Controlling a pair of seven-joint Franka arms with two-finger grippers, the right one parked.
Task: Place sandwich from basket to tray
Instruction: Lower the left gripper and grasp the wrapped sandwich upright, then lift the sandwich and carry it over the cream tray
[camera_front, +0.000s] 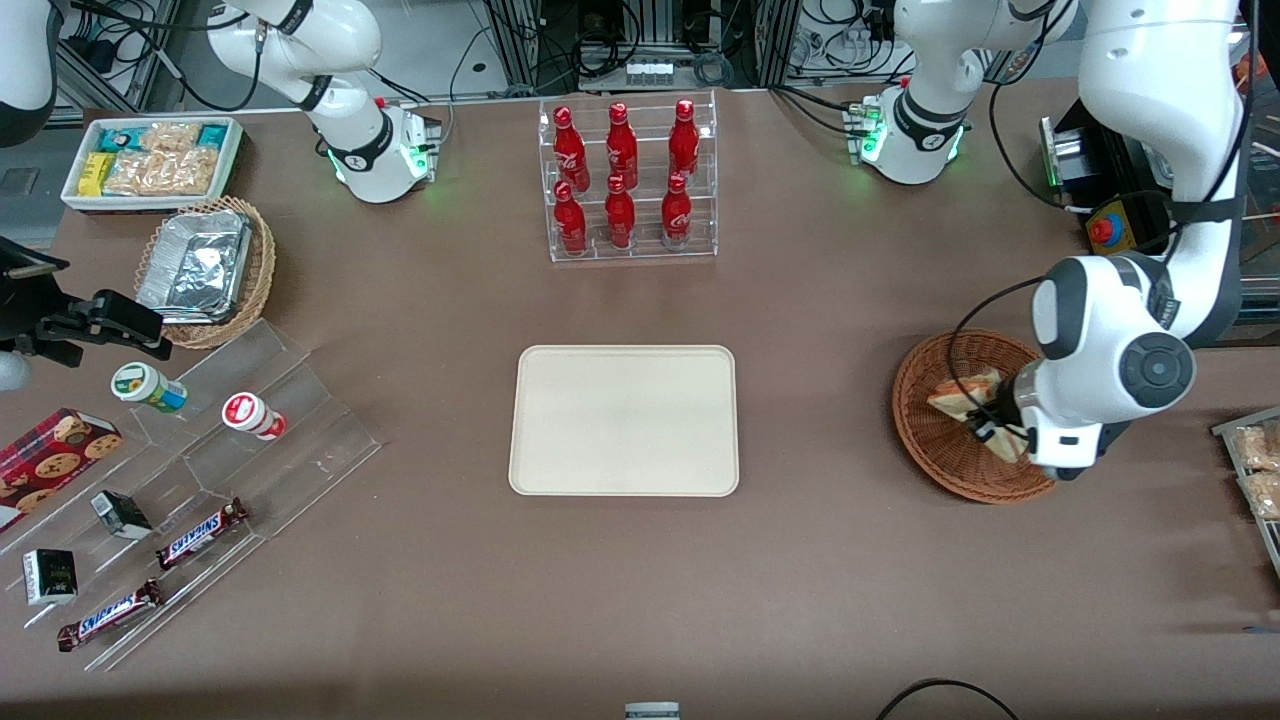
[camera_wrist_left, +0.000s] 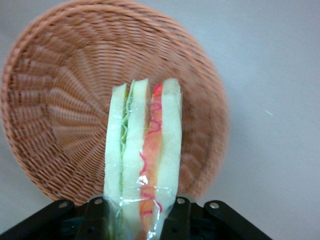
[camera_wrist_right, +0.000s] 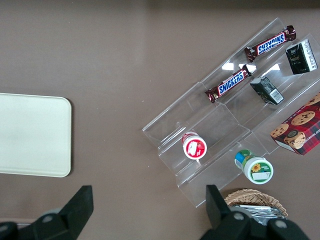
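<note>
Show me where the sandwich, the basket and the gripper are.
sandwich (camera_wrist_left: 142, 150): left wrist view, wrapped filling edge.
basket (camera_wrist_left: 60, 115): left wrist view, woven inner wall.
gripper (camera_wrist_left: 140, 217): left wrist view, between its fingertips, shut on the sandwich above the basket.

"SNICKERS" on two chocolate bars (camera_wrist_right: 228, 85).

The table (camera_front: 640, 600) is evenly lit from overhead, with only soft shadows cast. Glare is seen on the foil container (camera_front: 195, 265), and the sandwich (camera_wrist_left: 142, 155) is rendered slightly soft by the gripper (camera_wrist_left: 137, 220).
</note>
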